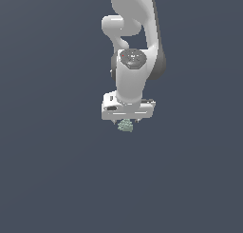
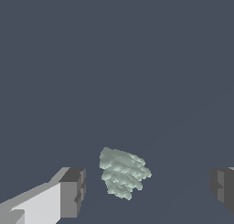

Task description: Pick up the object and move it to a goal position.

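The object [image 2: 122, 173] is a small pale grey-green bumpy cluster lying on the dark floor. The wrist view shows it between my two fingers [image 2: 73, 191], nearer the white-backed one, with a clear gap on each side. My gripper [image 2: 148, 189] is open and touches nothing. In the exterior view the object [image 1: 125, 126] peeks out just below the white hand of the arm, and my gripper [image 1: 126, 121] hangs straight down over it, its fingertips mostly hidden by the hand.
The white arm [image 1: 135, 51] rises behind the hand toward the top of the exterior view. Around it there is only a plain dark grey-blue floor [image 1: 57, 179].
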Robot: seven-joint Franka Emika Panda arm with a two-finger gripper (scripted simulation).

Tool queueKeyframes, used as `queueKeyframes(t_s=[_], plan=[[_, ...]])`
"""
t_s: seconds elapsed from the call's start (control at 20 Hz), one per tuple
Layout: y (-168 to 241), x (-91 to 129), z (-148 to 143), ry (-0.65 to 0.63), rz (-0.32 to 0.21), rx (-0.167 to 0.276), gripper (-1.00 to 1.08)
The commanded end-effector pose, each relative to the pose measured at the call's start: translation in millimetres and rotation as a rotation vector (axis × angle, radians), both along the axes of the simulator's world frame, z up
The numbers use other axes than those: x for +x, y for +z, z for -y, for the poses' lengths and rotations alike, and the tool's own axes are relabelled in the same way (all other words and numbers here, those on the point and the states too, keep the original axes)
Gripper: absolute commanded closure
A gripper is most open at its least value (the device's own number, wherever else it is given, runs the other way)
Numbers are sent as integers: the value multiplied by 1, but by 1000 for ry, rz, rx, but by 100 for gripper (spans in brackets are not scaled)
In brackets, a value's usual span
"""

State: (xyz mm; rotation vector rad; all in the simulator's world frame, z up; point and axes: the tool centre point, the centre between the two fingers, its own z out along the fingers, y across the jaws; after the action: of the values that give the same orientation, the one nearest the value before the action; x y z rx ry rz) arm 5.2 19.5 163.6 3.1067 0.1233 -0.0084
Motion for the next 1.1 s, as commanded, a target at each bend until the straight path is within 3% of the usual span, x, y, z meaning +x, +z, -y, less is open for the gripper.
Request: queueKeyframes(t_s=[0.0, 1.05], plan=[[0, 0, 0, 0, 0, 0, -92], [-3, 0, 6, 23, -4, -19, -92]])
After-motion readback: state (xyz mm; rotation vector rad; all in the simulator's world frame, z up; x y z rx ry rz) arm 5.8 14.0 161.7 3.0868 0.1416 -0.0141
